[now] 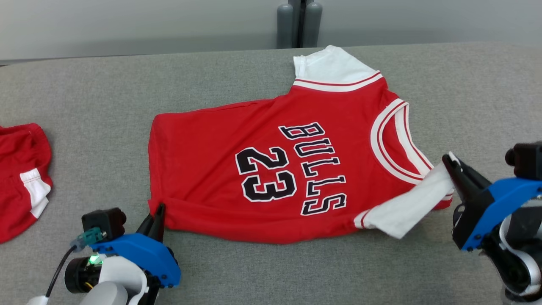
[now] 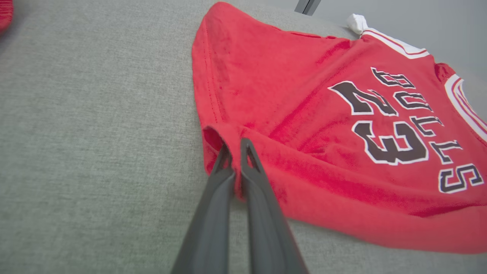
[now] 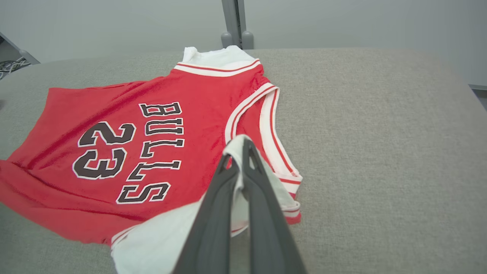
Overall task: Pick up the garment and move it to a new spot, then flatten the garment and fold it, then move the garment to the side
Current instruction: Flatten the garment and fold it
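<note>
A red jersey printed "BULLS 23" lies spread on the grey surface, its near hem corner pinched in the closed left gripper and its near white sleeve pinched in the closed right gripper.

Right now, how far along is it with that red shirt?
Done: the red Bulls jersey lies spread, front up, on the grey fabric table. In hand: left fingers pinch its hem corner, right fingers its white sleeve. Remaining: folding, then moving it aside.
</note>
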